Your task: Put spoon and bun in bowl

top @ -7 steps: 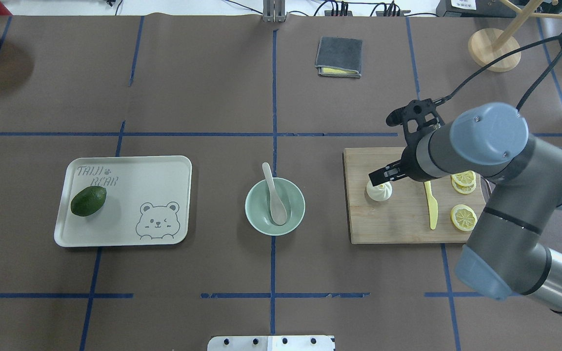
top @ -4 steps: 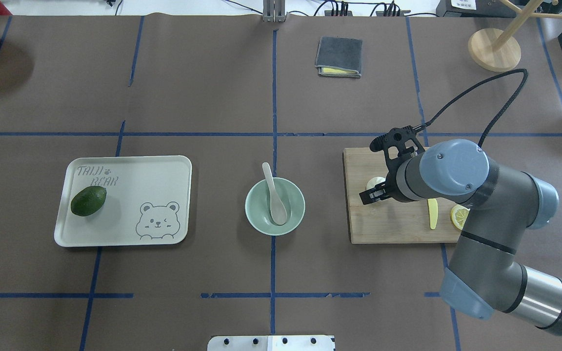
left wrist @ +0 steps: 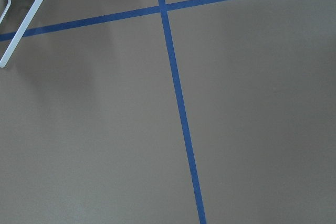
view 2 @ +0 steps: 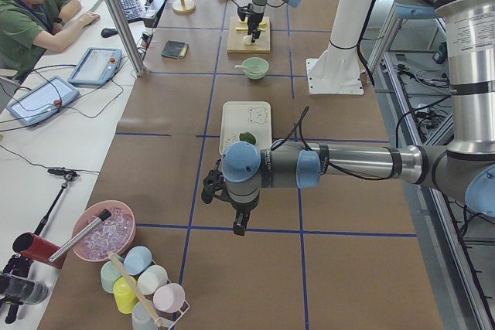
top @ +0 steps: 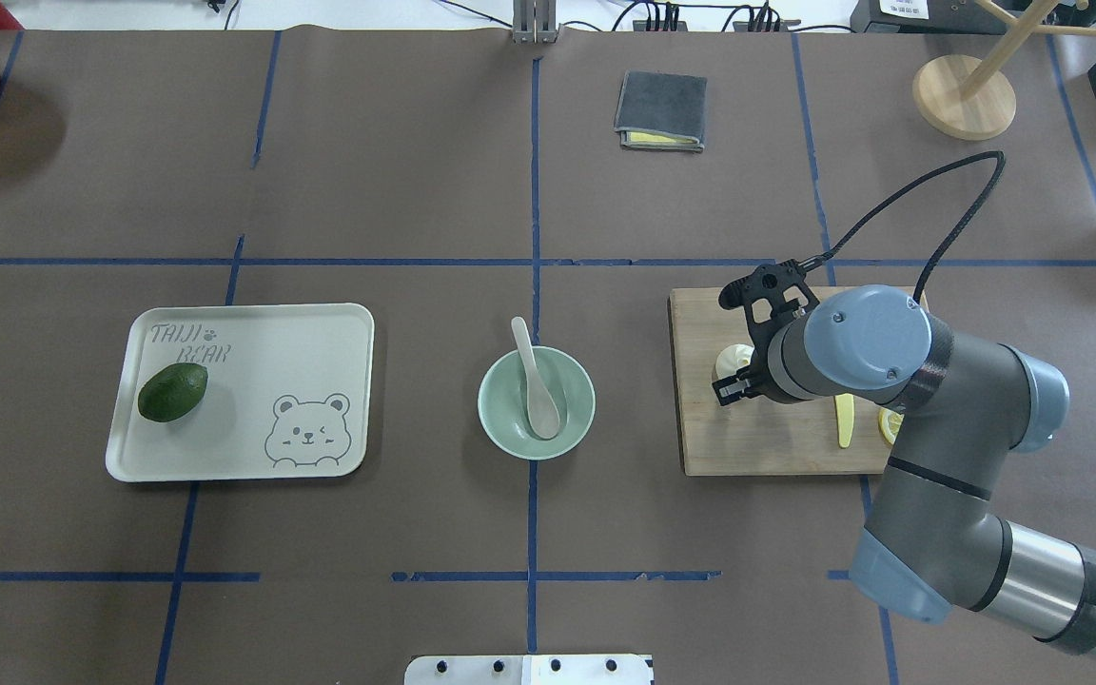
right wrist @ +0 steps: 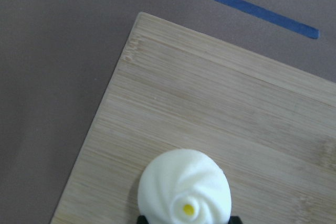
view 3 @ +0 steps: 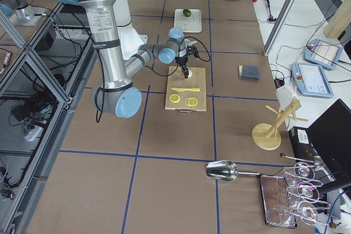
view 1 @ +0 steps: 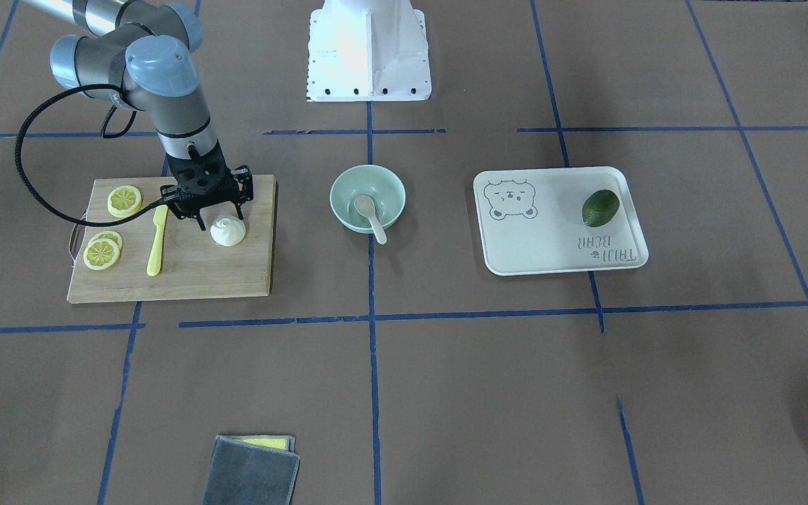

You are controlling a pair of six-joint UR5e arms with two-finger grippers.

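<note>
right now the right gripper [view 1: 220, 219] hangs low over the cutting board [top: 757, 438], pointing straight down. its jaws are spread about as wide as the bun [view 1: 227, 231], one on either side of it. the right wrist view shows the two black jaw tips at the bun's edges; whether they press on it cannot be told. the bun sits upright on the wood, twisted top up, toward the board's 9 o'clock edge as the overhead view has it.

the spoon [top: 537, 385] already lies in the bowl [top: 500, 409], scoop down in the bottom and handle leaning out over the rim at 12 o'clock. the bowl stands at the middle of the table [top: 367, 190], with the board well apart at its 3 o'clock and a white tray [top: 320, 333] well apart at its 9 o'clock. an avocado [top: 172, 392] lies on the tray's 9 o'clock side. on the board a yellow knife [view 1: 157, 240] lies near the bun at its 3 o'clock, with lemon slices [view 1: 102, 252] beyond the knife. a folded grey cloth [top: 662, 109] lies far back at the bowl's 1 o'clock.

the left gripper [view 2: 239, 224] shows only in the view from the robot's left, hanging above brown table crossed by blue tape lines [left wrist: 178, 103], out past the tray's 9 o'clock end. how its jaws stand cannot be told.
</note>
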